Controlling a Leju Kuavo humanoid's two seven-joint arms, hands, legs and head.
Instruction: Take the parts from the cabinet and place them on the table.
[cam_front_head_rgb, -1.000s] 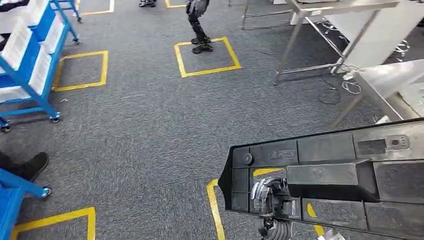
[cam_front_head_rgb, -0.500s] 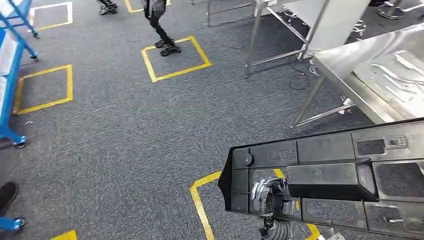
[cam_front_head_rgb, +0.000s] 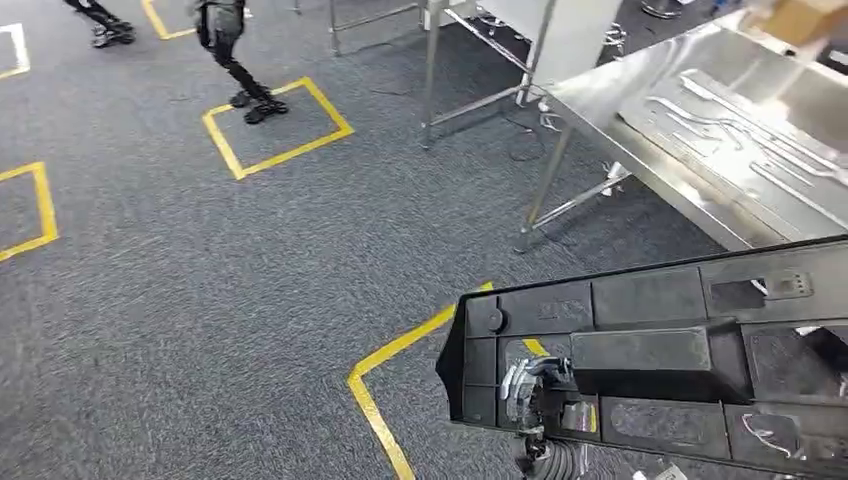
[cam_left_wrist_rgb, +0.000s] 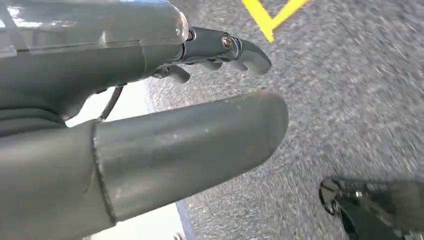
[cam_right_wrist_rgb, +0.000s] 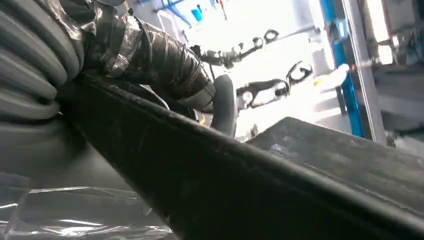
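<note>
A long black ribbed plastic part (cam_front_head_rgb: 660, 360) fills the lower right of the head view, carried above the carpet. My right hand (cam_front_head_rgb: 528, 388) grips it from underneath, and its fingers show through an opening near the part's left end. In the right wrist view the part's dark edge (cam_right_wrist_rgb: 250, 190) runs right in front of that hand (cam_right_wrist_rgb: 165, 65). My left hand (cam_left_wrist_rgb: 150, 125) hangs over the carpet with thumb and fingers apart, holding nothing. The steel table (cam_front_head_rgb: 640, 165) stands ahead to the right, with silver metal parts (cam_front_head_rgb: 740, 130) lying on it.
A black robot's legs (cam_front_head_rgb: 235, 60) stand in a yellow taped square (cam_front_head_rgb: 280, 120) at the upper left. A second metal table frame (cam_front_head_rgb: 440, 70) stands behind the steel table. A cardboard box (cam_front_head_rgb: 800, 15) sits at the table's far end. Yellow tape (cam_front_head_rgb: 400, 350) marks the carpet just ahead.
The camera has turned to the right: the blue cabinet has slid out of the picture and the steel table has come further in. The part sits in my right hand as before.
</note>
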